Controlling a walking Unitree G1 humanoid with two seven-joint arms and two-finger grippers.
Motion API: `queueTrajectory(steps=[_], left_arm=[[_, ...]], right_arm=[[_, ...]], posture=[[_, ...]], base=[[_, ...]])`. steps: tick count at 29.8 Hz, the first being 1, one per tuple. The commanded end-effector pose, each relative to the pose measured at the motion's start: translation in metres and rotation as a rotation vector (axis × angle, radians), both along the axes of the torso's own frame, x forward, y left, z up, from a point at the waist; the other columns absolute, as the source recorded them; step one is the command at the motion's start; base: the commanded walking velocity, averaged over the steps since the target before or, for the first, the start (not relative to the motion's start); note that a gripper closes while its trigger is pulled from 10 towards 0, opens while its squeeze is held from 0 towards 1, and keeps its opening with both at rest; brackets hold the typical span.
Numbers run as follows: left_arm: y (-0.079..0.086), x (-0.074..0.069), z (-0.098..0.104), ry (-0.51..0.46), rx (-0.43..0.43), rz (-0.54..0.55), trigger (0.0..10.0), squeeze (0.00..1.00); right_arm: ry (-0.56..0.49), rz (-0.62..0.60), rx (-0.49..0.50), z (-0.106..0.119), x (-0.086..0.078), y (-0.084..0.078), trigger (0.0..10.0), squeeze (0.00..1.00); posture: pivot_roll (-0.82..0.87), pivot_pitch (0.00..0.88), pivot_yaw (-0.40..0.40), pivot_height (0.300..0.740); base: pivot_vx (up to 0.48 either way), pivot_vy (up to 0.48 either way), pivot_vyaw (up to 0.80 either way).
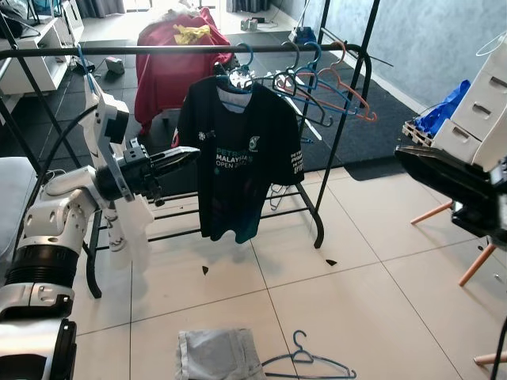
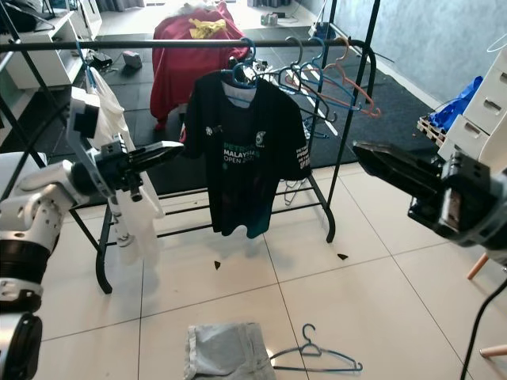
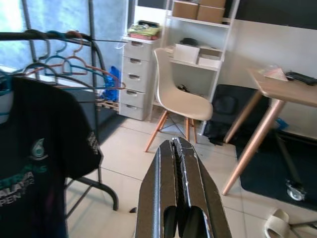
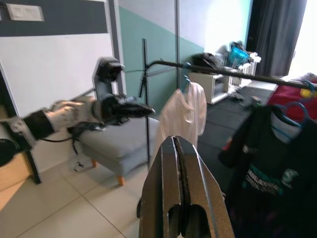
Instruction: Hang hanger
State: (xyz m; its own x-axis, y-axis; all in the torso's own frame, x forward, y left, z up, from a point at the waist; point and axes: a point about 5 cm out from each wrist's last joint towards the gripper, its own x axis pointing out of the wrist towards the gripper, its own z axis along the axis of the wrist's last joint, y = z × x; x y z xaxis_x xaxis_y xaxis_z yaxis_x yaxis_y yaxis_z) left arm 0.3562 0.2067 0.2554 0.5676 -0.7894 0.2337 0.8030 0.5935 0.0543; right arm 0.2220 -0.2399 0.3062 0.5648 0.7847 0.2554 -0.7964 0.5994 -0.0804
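Note:
A black T-shirt (image 1: pixel 242 158) hangs on a blue hanger (image 1: pixel 240 70) from the rail of a black clothes rack (image 1: pixel 158 49). Several empty hangers (image 1: pixel 329 83) hang further right on the rail, and a white shirt (image 1: pixel 127 222) hangs at its left end. My left gripper (image 1: pixel 194 153) is shut and empty, its tips level with the black shirt's sleeve and just left of it. My right gripper (image 2: pixel 360 150) is raised at the right, shut and empty, away from the rack. Another blue-grey hanger (image 1: pixel 307 362) lies on the floor tiles beside a grey garment (image 1: pixel 218 355).
Behind the rack a red cloth (image 1: pixel 170 67) is draped over something on a dark carpet. White drawers (image 1: pixel 483 111) and a blue bag (image 1: pixel 444 107) stand at the right, with wooden chair legs (image 1: pixel 475 265) close to my right arm. A grey seat (image 1: pixel 12 198) is at my left.

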Motion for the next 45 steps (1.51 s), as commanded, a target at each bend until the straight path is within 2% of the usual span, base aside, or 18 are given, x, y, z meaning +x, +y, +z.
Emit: queueTrajectory(steps=[1, 3, 4, 5, 8, 9, 11, 12, 13, 14, 16, 17, 20, 23, 31, 36, 42, 45], left_arm=[[-0.004, 0.005, -0.008, 0.032, -0.030, 0.035, 0.0, 0.00], [-0.007, 0.006, -0.013, 0.054, -0.038, 0.049, 0.0, 0.00], [-0.017, 0.009, -0.032, 0.108, -0.033, 0.099, 4.2, 0.00], [-0.020, 0.010, -0.039, 0.129, -0.034, 0.123, 4.2, 0.00], [-0.021, 0.011, -0.043, 0.141, -0.036, 0.138, 4.2, 0.00], [-0.022, 0.013, -0.056, 0.193, -0.053, 0.207, 10.0, 0.00], [-0.022, 0.013, -0.056, 0.193, -0.053, 0.207, 10.0, 0.00], [-0.023, 0.014, -0.065, 0.230, -0.063, 0.252, 10.0, 0.00], [-0.025, 0.013, -0.088, 0.321, -0.042, 0.327, 10.0, 0.00], [-0.025, 0.013, -0.088, 0.321, -0.042, 0.327, 10.0, 0.00], [-0.029, 0.006, -0.125, 0.436, 0.025, 0.431, 10.0, 0.00], [-0.029, 0.006, -0.125, 0.436, 0.025, 0.431, 10.0, 0.00], [-0.031, -0.011, -0.165, 0.551, 0.085, 0.523, 10.0, 0.00], [-0.032, -0.016, -0.174, 0.567, 0.092, 0.545, 10.0, 0.00], [-0.035, -0.012, -0.171, 0.553, 0.078, 0.560, 10.0, 0.00], [-0.041, -0.003, -0.159, 0.505, 0.074, 0.575, 10.0, 0.00], [-0.045, -0.002, -0.155, 0.475, 0.079, 0.570, 10.0, 0.00], [-0.047, 0.000, -0.146, 0.414, 0.069, 0.565, 10.0, 0.00]], right_arm=[[0.048, -0.074, 0.014, -0.015, 0.009, -0.006, 0.0, 0.00], [0.076, -0.119, 0.014, -0.025, 0.015, -0.009, 0.0, 0.00], [0.156, -0.255, -0.003, -0.057, 0.028, -0.017, 0.0, 0.00], [0.184, -0.305, -0.014, -0.069, 0.032, -0.019, 0.0, 0.00], [0.199, -0.330, -0.021, -0.076, 0.034, -0.020, 0.0, 0.00], [0.251, -0.409, -0.009, -0.093, 0.039, -0.023, 10.0, 0.00], [0.251, -0.409, -0.009, -0.093, 0.039, -0.023, 10.0, 0.00], [0.288, -0.460, -0.001, -0.105, 0.041, -0.025, 10.0, 0.00], [0.361, -0.534, 0.004, -0.129, 0.044, -0.026, 10.0, 0.00], [0.361, -0.534, 0.004, -0.129, 0.044, -0.026, 10.0, 0.00], [0.480, -0.616, -0.004, -0.169, 0.042, -0.024, 10.0, 0.00], [0.480, -0.616, -0.004, -0.169, 0.042, -0.024, 10.0, 0.00], [0.569, -0.663, -0.005, -0.205, 0.035, -0.017, 10.0, 0.00], [0.581, -0.678, -0.014, -0.214, 0.034, -0.015, 10.0, 0.00], [0.573, -0.686, -0.009, -0.217, 0.036, -0.015, 10.0, 0.00], [0.540, -0.704, 0.012, -0.214, 0.039, -0.017, 10.0, 0.00], [0.525, -0.704, 0.021, -0.214, 0.039, -0.017, 10.0, 0.00], [0.512, -0.675, 0.022, -0.213, 0.039, -0.013, 10.0, 0.00]], posture=[[-0.09, 0.106, -0.004, 0.740], [-0.09, 0.106, -0.004, 0.740], [-0.09, 0.106, -0.002, 0.740], [-0.09, 0.106, -0.002, 0.740], [-0.09, 0.106, -0.002, 0.740], [-0.09, 0.106, -0.002, 0.740], [-0.09, 0.106, -0.002, 0.740], [-0.09, 0.106, -0.002, 0.740], [-0.09, 0.107, -0.005, 0.740], [-0.09, 0.107, -0.005, 0.740], [-0.09, 0.109, -0.005, 0.740], [-0.09, 0.109, -0.005, 0.740], [-0.09, 0.112, -0.004, 0.740], [-0.09, 0.111, -0.007, 0.740], [-0.09, 0.111, -0.009, 0.740], [-0.09, 0.107, -0.006, 0.740], [-0.10, 0.107, -0.007, 0.740], [-0.09, 0.107, -0.007, 0.740]], base=[[0.000, 0.000, 0.00], [0.000, 0.000, 0.00], [0.000, 0.000, 0.00], [0.000, 0.000, 0.00], [0.000, 0.000, 0.00], [0.000, 0.000, 0.00], [0.000, 0.000, 0.00], [0.000, 0.000, 0.00], [0.000, 0.000, 0.00], [0.000, 0.000, 0.00], [0.000, 0.000, 0.00], [0.000, 0.000, 0.00], [-0.264, 0.000, 0.00], [-0.407, 0.000, 0.00], [-0.398, 0.000, 0.00], [-0.374, 0.000, 0.00], [-0.340, 0.000, 0.74], [0.000, 0.000, 0.77]])
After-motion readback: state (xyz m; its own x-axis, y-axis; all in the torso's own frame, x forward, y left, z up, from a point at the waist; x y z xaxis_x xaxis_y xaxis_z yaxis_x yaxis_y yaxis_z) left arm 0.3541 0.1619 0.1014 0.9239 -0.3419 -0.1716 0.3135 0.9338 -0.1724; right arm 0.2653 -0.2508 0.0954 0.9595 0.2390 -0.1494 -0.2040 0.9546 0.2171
